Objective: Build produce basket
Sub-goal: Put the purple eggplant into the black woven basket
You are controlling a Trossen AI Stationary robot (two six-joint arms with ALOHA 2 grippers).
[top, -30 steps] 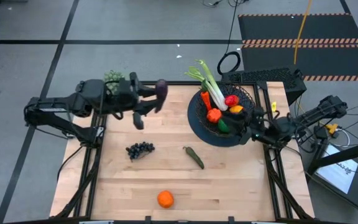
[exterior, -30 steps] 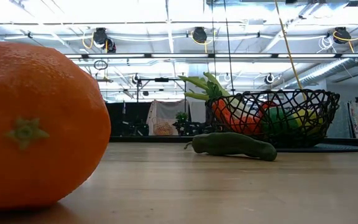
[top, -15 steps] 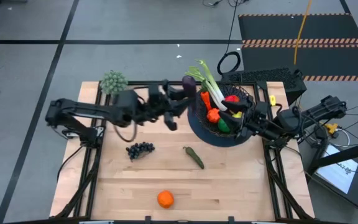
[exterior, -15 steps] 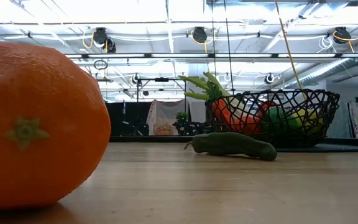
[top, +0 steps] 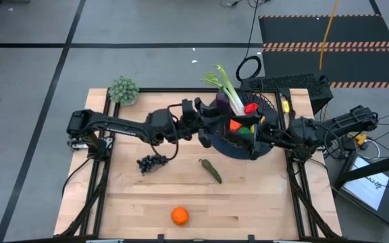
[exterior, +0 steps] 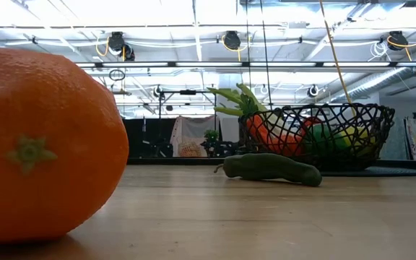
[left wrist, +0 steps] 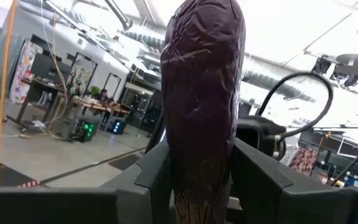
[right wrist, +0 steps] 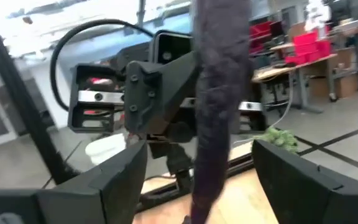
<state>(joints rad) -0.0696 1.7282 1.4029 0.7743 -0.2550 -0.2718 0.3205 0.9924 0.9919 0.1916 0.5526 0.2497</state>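
The purple eggplant (top: 220, 103) hangs over the left part of the black wire basket (top: 270, 101), and my left gripper (top: 213, 113) is shut on it. In the right wrist view the eggplant (right wrist: 219, 93) stands between the two fingers of my open right gripper (top: 258, 131), with a gap on each side. In the basket lie a leek (top: 225, 84), a red tomato (top: 250, 108) and orange and green pieces. Dark grapes (top: 152, 162), a green pickle (top: 211, 170) and an orange (top: 179, 215) lie on the wooden table. My left gripper pinches the eggplant between its two fingers, one on each side of its lower half (left wrist: 201, 180). The fingers reach in from the table's left, tipped slightly upward. The eggplant stands roughly upright across them, its upper end (left wrist: 204, 25) rising well past the fingers, lifted clear above the basket.
A pale green bushy clump (top: 124, 89) sits at the table's far left corner. In the low view the orange (exterior: 42, 144) fills the near left, with the pickle (exterior: 271, 167) lying in front of the basket (exterior: 323, 137). Bare wood lies between the loose pieces.
My left gripper has carried the eggplant from the far left of the table toward the right edge, until it is over the basket, and has sunk a little. My right gripper has shifted slightly toward the eggplant above the basket.
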